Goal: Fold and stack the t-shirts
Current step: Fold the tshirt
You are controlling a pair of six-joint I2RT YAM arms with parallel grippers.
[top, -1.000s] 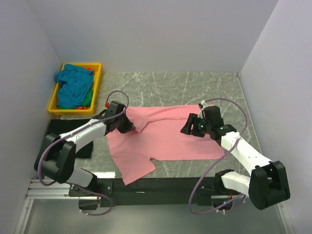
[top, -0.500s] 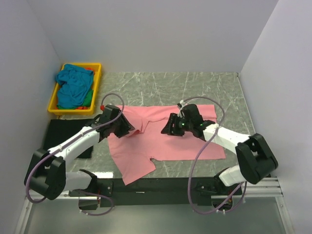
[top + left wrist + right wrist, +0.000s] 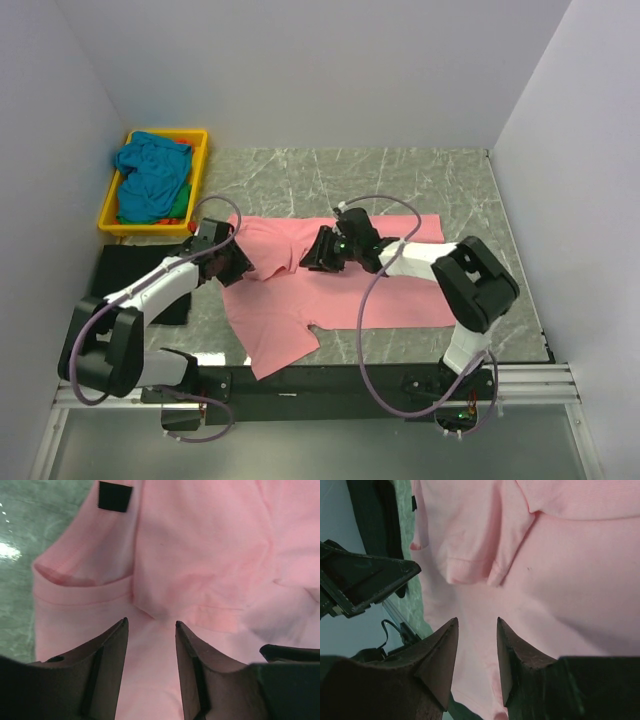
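1. Marbled green table [image 3: 430, 180] is enclosed by white walls, and both arm bases are bolted at its near edge.
2. Nearest, one sleeve of the pink shirt [image 3: 390, 295] is laid toward the near edge, left of centre. A folded black t-shirt is seen at the near left.
3. The pink shirt is spread across the middle of the table, its left sleeve folded in over the body.
4. The left gripper [image 3: 245, 266] is held at the shirt's left edge. Its jaws are seen moderately parted in the wrist view, with nothing clamped between them.
5. The right gripper [image 3: 310, 258] is held over the shirt's middle, near the folded sleeve. Its jaws are likewise parted and hold nothing.
6. Farthest, at the far left, a yellow tray [image 3: 201, 170] is filled by a heaped teal shirt [image 3: 150, 170]. Green cloth [image 3: 181, 207] and orange-red cloth [image 3: 184, 143] are seen around the heap.
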